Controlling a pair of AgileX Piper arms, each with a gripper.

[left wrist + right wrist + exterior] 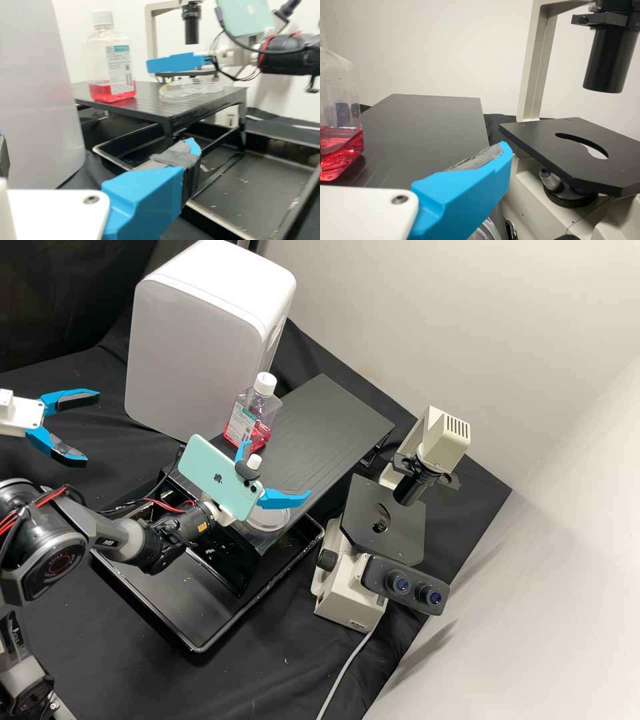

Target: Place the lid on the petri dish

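black bench with a raised black platform (pixel 327 420); the clear petri dish (pixel 270 521) sits on the platform's front corner, near a microscope (pixel 393 527); whether it is covered cannot be told; the right gripper (pixel 280 468) hovers just above the dish, blue fingers spread wide, grasping nothing; the left gripper (pixel 90 427) is well apart, off the platform beside a white box (pixel 200 327), fingers splayed and empty; a flask of red liquid (pixel 252 415) stands farther back on the platform.
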